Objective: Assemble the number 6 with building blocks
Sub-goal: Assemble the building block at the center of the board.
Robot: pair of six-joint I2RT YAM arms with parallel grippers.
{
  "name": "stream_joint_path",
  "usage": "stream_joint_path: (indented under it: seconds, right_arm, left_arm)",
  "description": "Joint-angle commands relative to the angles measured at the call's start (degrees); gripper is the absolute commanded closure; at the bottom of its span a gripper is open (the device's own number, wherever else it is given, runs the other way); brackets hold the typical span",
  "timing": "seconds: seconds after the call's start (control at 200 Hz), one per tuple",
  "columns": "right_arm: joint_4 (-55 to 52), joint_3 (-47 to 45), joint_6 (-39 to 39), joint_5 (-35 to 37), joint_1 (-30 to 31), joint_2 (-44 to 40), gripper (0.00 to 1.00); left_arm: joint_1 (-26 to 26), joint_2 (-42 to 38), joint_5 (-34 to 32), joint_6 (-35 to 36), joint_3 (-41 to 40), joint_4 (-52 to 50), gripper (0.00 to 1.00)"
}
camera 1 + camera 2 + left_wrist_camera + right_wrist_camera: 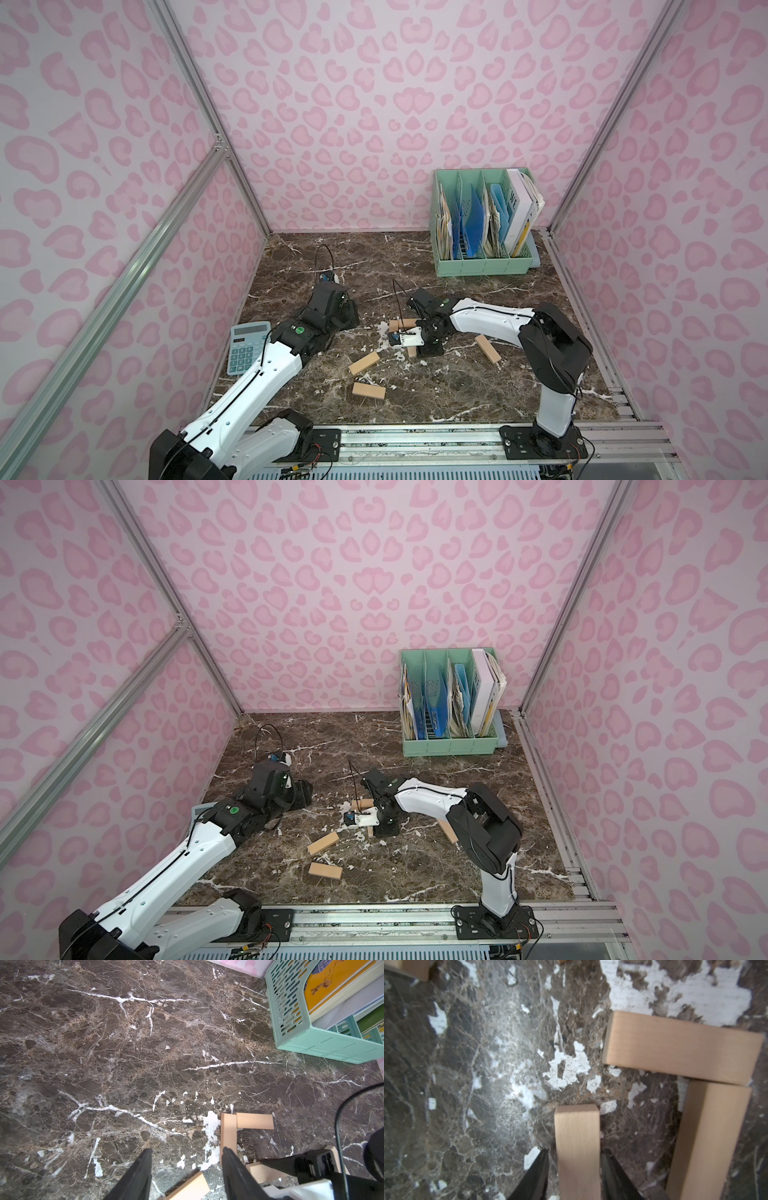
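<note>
Several pale wooden building blocks lie on the brown marble table. Two of them, one [683,1047] and another [708,1138], meet at a right angle as a corner of the number 6. A third plank [577,1142] lies flat near that corner, between the fingers of my right gripper [575,1150], which stands open with a thin gap on each side. In a top view, loose planks lie in front [364,363], nearer the table's front edge [368,390], and to the right [488,349]. My left gripper [187,1149] is open and holds nothing, left of the corner [228,1136].
A grey-blue calculator [248,347] lies at the left table edge beside the left arm. A green file organiser [484,224] with books stands at the back right. Pink patterned walls close in the table on three sides.
</note>
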Motion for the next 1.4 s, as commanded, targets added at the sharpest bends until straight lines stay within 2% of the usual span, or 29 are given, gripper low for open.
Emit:
stream_joint_path:
  seconds: [0.0,0.375,0.55,1.395]
  right_arm:
    - [-0.57,0.06,-0.18,0.36,-0.19,-0.18,0.51]
    - [-1.53,-1.69,-1.97,1.35,-1.56,-0.37,0.54]
    - [-1.54,-1.44,-1.61,0.86,-1.65,-0.32,0.69]
    - [-1.62,1.94,2.04,-0.38,-0.22,2.09,0.68]
  left_arm:
    - [0.06,0.09,0.32,0.03,0.06,-0.18,0.43]
    - [0.07,-0.37,0.0,-0.45,-0.19,-0.19,0.43]
    - [0.07,-0.2,-0.13,-0.54,0.05,-0.07,0.42]
    - [0.16,-0.71,-0.13,-0.01,0.06,-0.38,0.43]
